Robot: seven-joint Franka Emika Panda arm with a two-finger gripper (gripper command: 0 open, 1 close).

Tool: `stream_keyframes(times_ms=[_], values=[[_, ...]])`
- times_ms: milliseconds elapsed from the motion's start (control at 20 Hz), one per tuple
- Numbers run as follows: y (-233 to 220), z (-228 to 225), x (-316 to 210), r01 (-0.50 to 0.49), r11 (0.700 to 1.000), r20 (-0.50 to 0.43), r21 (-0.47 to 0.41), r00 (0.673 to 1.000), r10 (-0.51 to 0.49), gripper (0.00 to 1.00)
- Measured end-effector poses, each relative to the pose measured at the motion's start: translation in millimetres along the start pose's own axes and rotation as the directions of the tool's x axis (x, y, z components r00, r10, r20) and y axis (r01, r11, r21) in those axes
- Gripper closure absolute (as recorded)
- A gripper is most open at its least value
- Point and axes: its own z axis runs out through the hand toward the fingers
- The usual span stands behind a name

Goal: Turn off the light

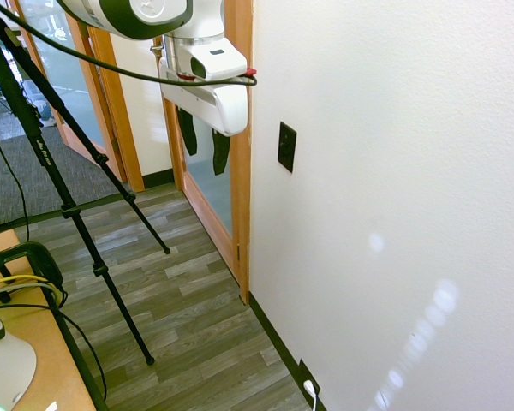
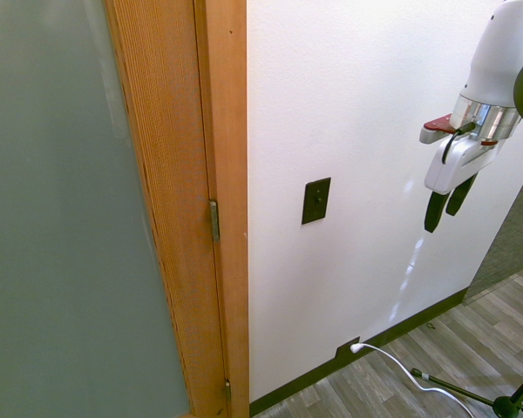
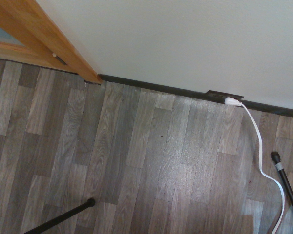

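The light switch (image 1: 286,146) is a small black upright plate on the white wall, just beside the wooden door frame; it shows again in the second exterior view (image 2: 315,200). No lamp is in view. My gripper (image 1: 204,144) hangs in the air away from the wall, at about the switch's height, fingers pointing down. Its two black fingers (image 2: 434,212) stand apart with nothing between them, so it is open. A clear gap separates the gripper (image 2: 446,207) from the switch. The wrist view looks down at the floor and does not show the switch.
The wooden door frame (image 1: 238,171) with frosted glass runs beside the switch. A black outlet plate (image 3: 224,96) with a white plug (image 3: 233,101) and cord sits in the baseboard below. The floor is grey wood plank (image 3: 146,161).
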Motion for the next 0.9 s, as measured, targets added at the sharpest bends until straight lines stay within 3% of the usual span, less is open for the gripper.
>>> stream_keyframes(times_ms=[150,400,650,900], values=[[-5.3,0.8,1.8,0.017,1.0,-0.01,0.013,1.0,-0.017,0.0],[-59.9,15.6,30.6,0.043,0.996,-0.034,0.081,0.999,-0.041,0.0],[-108.4,45.2,66.8,0.023,0.979,-0.119,0.204,0.993,0.001,0.0],[-131.3,84.6,65.5,-0.025,0.944,-0.214,0.328,0.972,0.1,0.0]])
